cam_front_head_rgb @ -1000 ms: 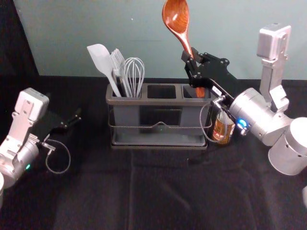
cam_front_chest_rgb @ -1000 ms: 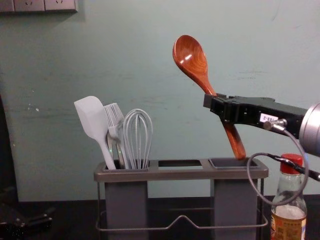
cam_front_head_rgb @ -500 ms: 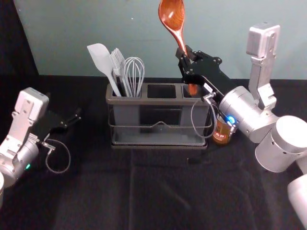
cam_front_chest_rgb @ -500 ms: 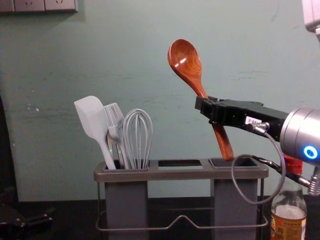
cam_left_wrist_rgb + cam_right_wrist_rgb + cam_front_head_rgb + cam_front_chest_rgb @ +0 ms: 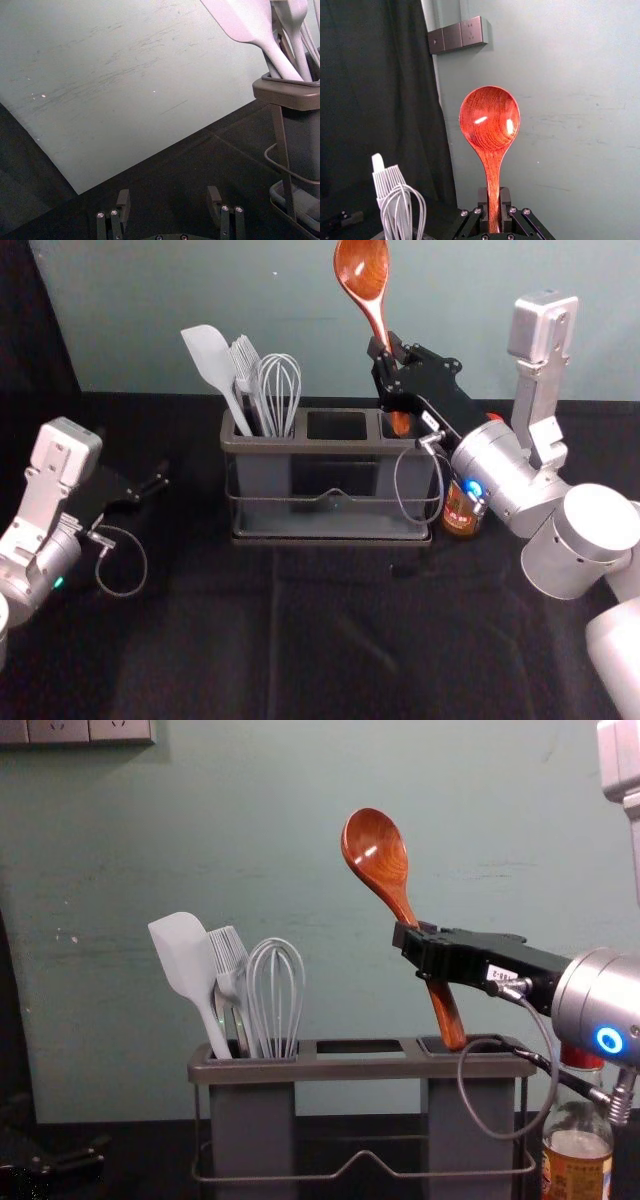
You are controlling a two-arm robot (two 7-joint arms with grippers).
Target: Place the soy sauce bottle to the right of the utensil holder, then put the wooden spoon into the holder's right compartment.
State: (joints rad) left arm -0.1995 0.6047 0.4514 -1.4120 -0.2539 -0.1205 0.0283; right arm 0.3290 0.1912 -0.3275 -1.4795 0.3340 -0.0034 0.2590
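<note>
My right gripper (image 5: 391, 365) is shut on the handle of the wooden spoon (image 5: 362, 270), above the right compartment of the utensil holder (image 5: 335, 450). In the chest view the spoon (image 5: 377, 855) leans with its bowl up, and its handle end is at the compartment's opening. The right wrist view shows the gripper (image 5: 494, 200) around the handle. The soy sauce bottle (image 5: 577, 1160) stands just right of the holder, partly behind the right arm. My left gripper (image 5: 165, 480) is parked left of the holder; in its wrist view the gripper (image 5: 169, 207) is open.
A white spatula (image 5: 212, 365), a fork (image 5: 246, 370) and a whisk (image 5: 280, 390) stand in the holder's left compartment. Behind the dark-covered table (image 5: 330, 640) rises a pale wall, with a socket panel (image 5: 90, 730) at its upper left.
My right gripper has moved left and a little lower with the spoon, bringing the handle end down to the right compartment's opening. The left arm is almost unchanged.
</note>
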